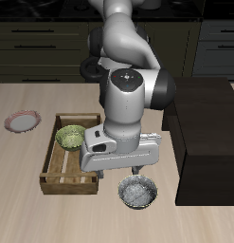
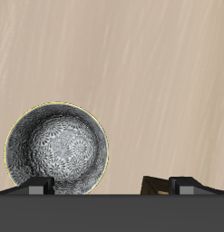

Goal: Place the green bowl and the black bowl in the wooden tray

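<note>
Black bowl (image 1: 138, 194) below claw (image 1: 135, 173), green bowl (image 1: 70, 139) in wooden tray (image 1: 54, 169)

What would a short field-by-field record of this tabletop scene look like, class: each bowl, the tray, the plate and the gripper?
green bowl: inside the wooden tray, at its back end
wooden tray: on the table, slatted bottom, holds only the green bowl
black bowl: on the table outside the tray, near the front edge, upright, grey-speckled inside
pink-rimmed plate: on the table beyond the tray, farther from the black bowl
gripper: above the black bowl; open
task status: one bowl placed, black bowl not yet
</note>
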Robot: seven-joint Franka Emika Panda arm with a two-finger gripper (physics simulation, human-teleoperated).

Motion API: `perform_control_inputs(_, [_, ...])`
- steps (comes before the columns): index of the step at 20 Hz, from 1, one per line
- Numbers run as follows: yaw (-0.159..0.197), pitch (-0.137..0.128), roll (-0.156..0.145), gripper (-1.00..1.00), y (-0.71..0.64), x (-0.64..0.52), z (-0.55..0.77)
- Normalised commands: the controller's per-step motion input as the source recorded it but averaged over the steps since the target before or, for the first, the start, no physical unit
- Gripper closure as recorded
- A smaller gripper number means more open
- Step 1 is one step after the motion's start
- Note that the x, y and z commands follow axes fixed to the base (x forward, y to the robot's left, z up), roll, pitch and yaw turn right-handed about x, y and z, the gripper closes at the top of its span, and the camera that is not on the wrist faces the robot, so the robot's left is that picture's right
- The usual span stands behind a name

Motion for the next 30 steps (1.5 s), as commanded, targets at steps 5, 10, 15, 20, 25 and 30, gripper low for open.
perform_control_inputs(5, [0.009, 0.006, 0.0, -1.0, 0.14, 0.11, -0.02])
perform_control_inputs(10, [0.016, 0.025, 0.026, -1.0, 0.28, 0.1, -0.24])
perform_control_inputs(15, [0.021, 0.037, 0.007, -1.0, 0.03, 0.03, -0.33])
perform_control_inputs(20, [0.021, 0.036, -0.01, -1.0, -0.02, -0.04, -0.34])
perform_control_inputs(25, [0.009, 0.037, 0.017, -1.0, 0.0, -0.09, -0.24])
perform_control_inputs(30, [-0.007, 0.024, 0.022, 1.0, -0.02, -0.17, -0.17])
